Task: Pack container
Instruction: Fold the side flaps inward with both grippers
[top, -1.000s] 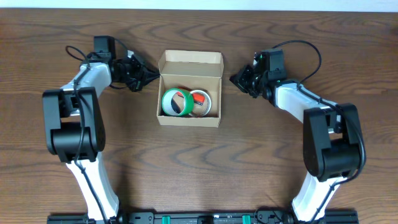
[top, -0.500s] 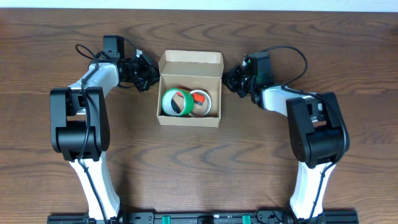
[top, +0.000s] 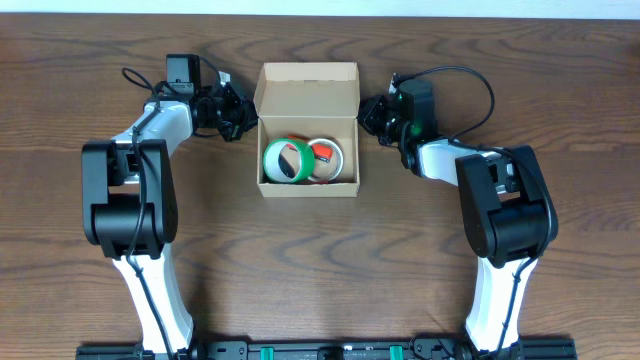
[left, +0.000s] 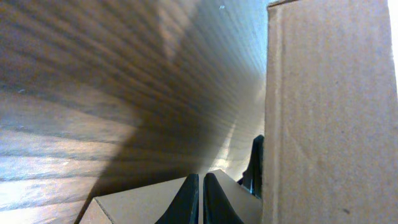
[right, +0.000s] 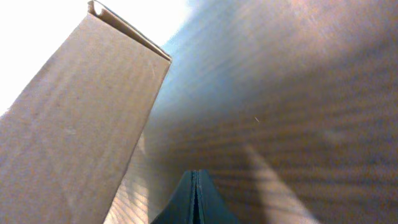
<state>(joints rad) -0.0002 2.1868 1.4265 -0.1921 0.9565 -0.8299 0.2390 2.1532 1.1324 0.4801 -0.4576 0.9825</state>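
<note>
Under me is a dark brown wooden table (top: 320, 260) with wavy grain, and it fills nearly all I can see. A pale strip (top: 320, 8) runs along its far edge. A black rail with green clips (top: 320, 351) runs along the near edge.

Inside the tan cardboard box (top: 307, 95) two tape rolls sit side by side and touching. The green tape roll (top: 270, 162) is on my left. On my right is the white tape roll (top: 337, 168), which shows a red-orange patch.

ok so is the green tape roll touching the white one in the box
Touching: the overhead view shows the green tape roll overlapping the rim of the white roll, no gap.
</note>
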